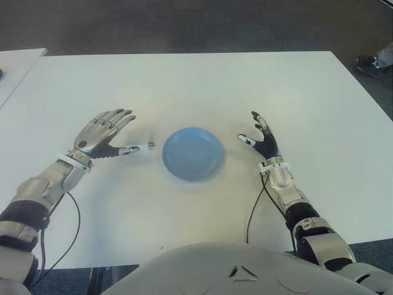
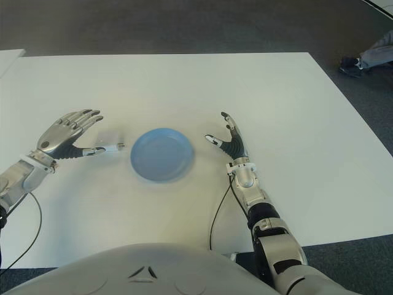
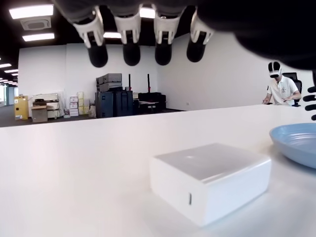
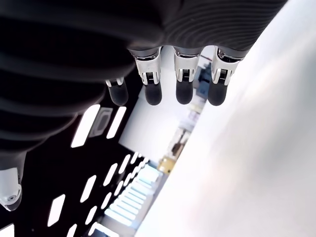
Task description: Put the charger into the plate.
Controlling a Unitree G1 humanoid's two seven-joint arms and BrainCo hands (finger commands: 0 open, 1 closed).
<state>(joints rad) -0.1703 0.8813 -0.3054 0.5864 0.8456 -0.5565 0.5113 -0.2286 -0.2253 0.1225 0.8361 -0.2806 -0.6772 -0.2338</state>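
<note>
Charger [image 3: 210, 180] on table [image 1: 245, 92], under spread left hand [image 1: 101, 135], beside plate [image 1: 193, 153].

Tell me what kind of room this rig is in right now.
Probably an open lab or office workspace. The left wrist view shows stacked equipment cases, ceiling light panels and a seated person wearing a headset. The robot works at a white table holding a blue plate and a white charger.

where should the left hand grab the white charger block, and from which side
Probably across its two long side faces, coming in level from the left. The small white rectangular charger block lies flat on the white table, low and boxy, so only its sides offer grip. The open left hand hovers over it, left of the round blue plate, which is empty. The right hand shows open beside the plate's right.
</note>
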